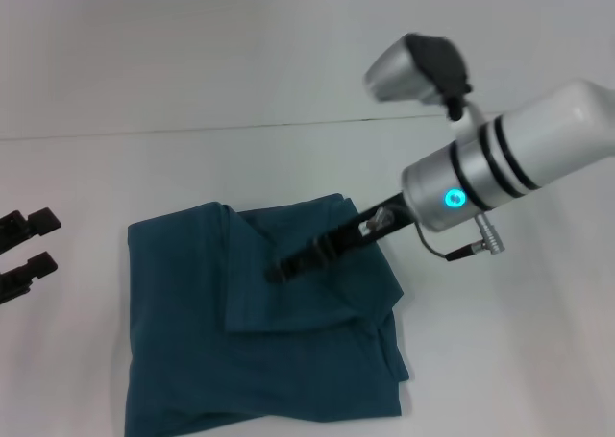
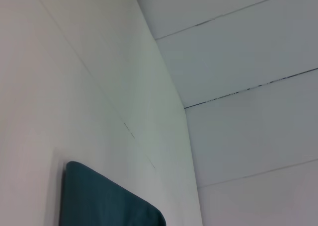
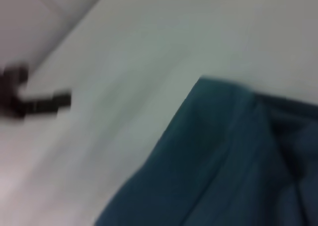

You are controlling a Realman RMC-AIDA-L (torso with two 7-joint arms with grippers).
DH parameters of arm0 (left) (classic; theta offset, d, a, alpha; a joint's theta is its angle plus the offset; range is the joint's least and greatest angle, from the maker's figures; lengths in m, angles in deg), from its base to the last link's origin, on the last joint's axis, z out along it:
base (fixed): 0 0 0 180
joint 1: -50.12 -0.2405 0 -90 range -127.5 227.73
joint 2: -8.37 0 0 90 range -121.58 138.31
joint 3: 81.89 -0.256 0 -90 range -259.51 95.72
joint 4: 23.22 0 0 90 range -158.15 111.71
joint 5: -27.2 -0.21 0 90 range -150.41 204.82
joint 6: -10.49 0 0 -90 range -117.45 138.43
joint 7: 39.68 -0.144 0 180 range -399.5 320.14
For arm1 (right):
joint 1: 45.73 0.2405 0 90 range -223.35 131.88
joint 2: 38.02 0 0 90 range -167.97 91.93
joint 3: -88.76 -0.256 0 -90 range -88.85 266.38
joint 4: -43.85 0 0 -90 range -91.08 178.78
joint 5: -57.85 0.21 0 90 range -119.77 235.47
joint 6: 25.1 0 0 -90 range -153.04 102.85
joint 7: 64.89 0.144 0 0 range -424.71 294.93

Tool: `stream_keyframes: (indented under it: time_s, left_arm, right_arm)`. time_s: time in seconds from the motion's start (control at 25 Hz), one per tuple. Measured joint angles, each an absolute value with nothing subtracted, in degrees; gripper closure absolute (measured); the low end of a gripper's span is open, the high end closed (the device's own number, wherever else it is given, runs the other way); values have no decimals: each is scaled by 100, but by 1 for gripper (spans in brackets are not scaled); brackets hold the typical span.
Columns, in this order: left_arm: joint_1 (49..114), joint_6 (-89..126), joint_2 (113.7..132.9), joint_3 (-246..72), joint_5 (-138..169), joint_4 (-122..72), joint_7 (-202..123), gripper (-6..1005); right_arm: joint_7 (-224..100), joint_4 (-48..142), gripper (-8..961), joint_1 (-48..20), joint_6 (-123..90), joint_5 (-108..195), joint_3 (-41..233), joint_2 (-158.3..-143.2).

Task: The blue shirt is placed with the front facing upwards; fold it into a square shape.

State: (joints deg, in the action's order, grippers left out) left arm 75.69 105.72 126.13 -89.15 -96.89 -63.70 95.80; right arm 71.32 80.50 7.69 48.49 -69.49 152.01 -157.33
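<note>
The blue shirt lies folded into a rough rectangle on the white table, plain teal side up, with one flap folded across its upper middle. My right gripper reaches in from the right and hovers low over that flap near the shirt's centre. At the table's left edge my left gripper is parked open and holds nothing, well clear of the cloth. A corner of the shirt shows in the left wrist view. The right wrist view shows the shirt up close, with the left gripper far off.
The white table extends bare behind and to both sides of the shirt. A seam line crosses the table behind the shirt. The right arm's grey forearm with a lit blue ring hangs over the table's right side.
</note>
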Motion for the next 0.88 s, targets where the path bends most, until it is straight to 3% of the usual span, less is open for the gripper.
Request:
stream_keyframes:
  time_s: [0.52,0.88]
  left_arm:
    - [7516,10539,12631,-8897,-9689,-6361,9536,182]
    - [7510,10526,12632,-8901,-9690,-6346,9517,182]
  right_arm:
    - [6417,8127,134,1171,4487,-6787,16877,-15871]
    - [6374,8253,134,1190,3852,-6327,17798,-15871]
